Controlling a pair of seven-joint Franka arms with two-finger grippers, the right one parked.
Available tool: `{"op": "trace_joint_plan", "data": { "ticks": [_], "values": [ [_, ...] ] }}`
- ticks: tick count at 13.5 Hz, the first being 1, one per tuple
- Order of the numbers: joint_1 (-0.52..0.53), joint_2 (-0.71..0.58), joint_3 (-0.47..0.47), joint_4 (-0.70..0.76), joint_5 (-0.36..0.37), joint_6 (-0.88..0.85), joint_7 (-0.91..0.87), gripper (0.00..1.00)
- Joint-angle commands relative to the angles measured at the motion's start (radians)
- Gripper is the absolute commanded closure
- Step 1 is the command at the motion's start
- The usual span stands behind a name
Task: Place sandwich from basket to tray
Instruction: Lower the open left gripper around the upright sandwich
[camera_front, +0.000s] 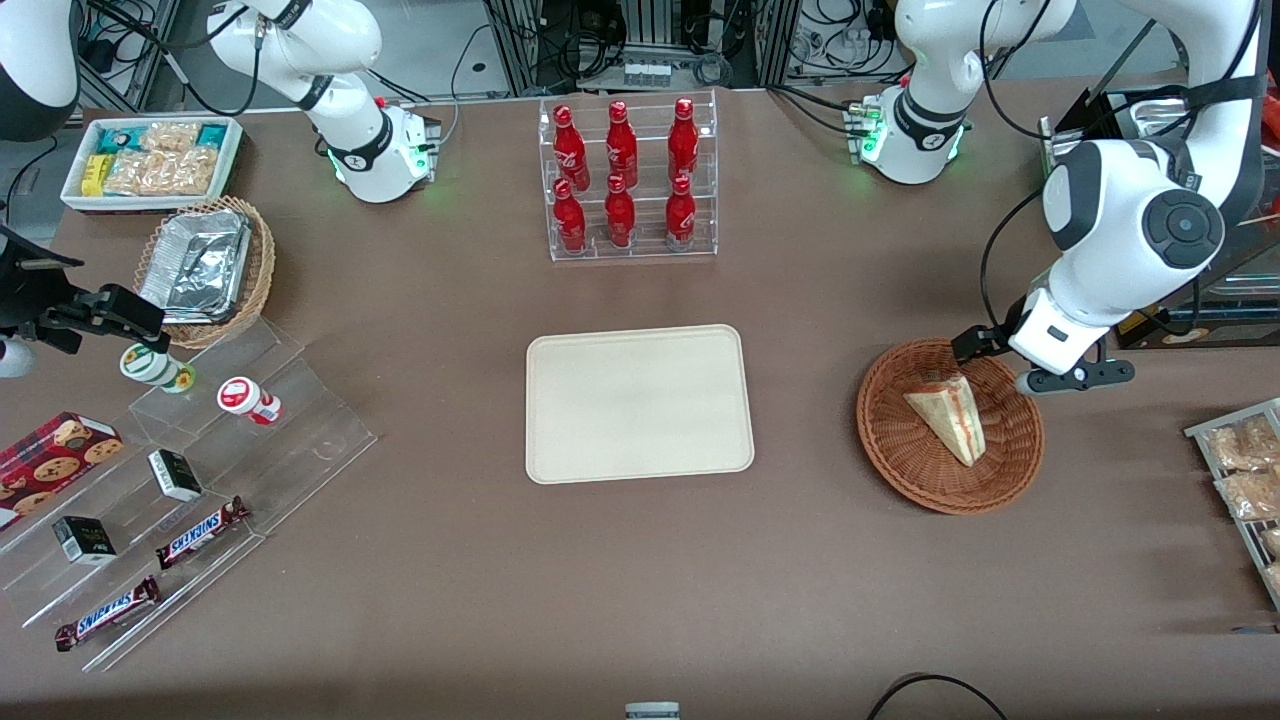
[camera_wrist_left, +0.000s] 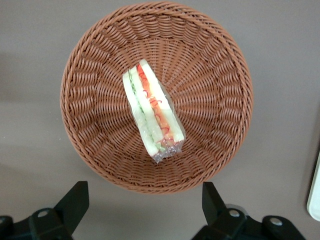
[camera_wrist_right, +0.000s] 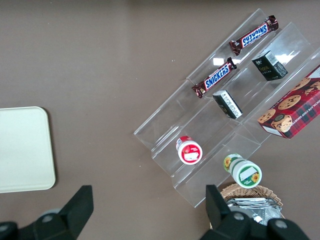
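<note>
Above the basket (camera_wrist_left: 95, 150) rim, the tool (camera_wrist_left: 145, 202) hangs released, its body cut off, sandwich (camera_wrist_left: 152, 112) untouched.

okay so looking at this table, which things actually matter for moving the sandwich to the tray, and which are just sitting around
Job: sandwich lying in the basket; tray; gripper, open, above the basket's rim.

Lying about: red bottles, Snickers bars, cookie box, foil containers, snack bin.
</note>
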Motion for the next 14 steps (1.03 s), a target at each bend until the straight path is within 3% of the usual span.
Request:
{"op": "trace_joint_plan", "data": {
  "ticks": [1,6,14],
  "values": [
    [0.007,-0.024,-0.008,-0.04,0.016,0.055,-0.1,0.0],
    [-0.004,0.013,-0.012,-0.039,0.016,0.09,-0.5,0.0],
    [-0.004,0.078,-0.012,-0.039,0.016,0.156,-0.67,0.0]
  ]
}}
